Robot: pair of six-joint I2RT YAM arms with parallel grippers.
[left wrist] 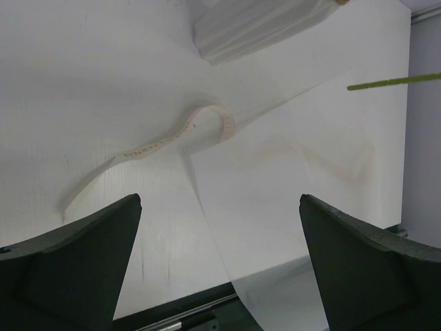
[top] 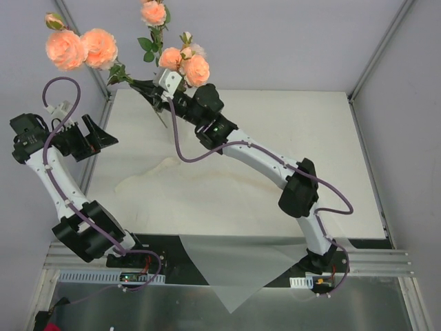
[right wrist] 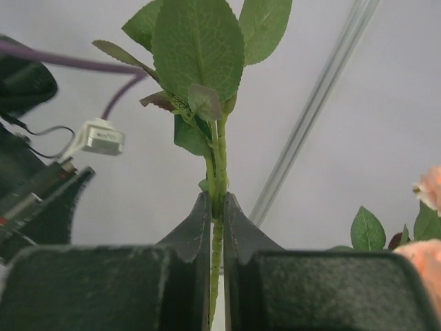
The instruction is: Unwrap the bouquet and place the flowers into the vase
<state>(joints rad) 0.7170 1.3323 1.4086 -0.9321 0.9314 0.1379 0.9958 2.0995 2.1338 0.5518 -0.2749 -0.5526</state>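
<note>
The right jaws clamp shut on the stems of the flowers (top: 67, 49), held high over the far left of the bench (top: 310, 138), while the left jaws gape empty above the loose ribbon (left wrist: 207, 121) and wrapping sheet (left wrist: 296, 186), so unwrapping looks done and filling the vase (left wrist: 262, 24) remains.

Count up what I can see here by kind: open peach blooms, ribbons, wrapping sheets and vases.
open peach blooms: 5
cream ribbon: 1
wrapping sheet: 1
white ribbed vase: 1
Total: 8
</note>
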